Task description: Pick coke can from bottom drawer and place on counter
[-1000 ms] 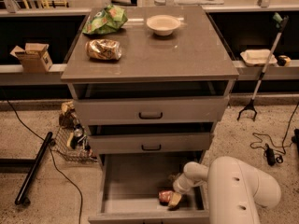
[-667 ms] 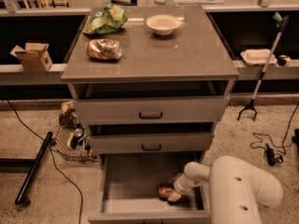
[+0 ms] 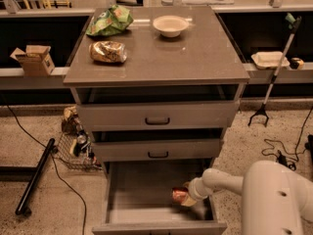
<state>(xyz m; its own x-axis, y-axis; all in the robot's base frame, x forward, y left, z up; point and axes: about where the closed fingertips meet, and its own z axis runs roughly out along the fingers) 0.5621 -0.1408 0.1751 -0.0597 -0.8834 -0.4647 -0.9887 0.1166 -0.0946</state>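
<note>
Gripper (image 3: 187, 199) sits low inside the bottom drawer (image 3: 142, 190), close to its right wall, with the jaws clenched on the coke can (image 3: 178, 195). The can is tipped on its side, and whether it touches the drawer floor cannot be told. The white arm (image 3: 220, 180) reaches in from the right. On the counter (image 3: 195, 58) above lie a green chip bag (image 3: 110, 21), a gold snack bag (image 3: 107, 52) and a pale bowl (image 3: 170, 25)
</note>
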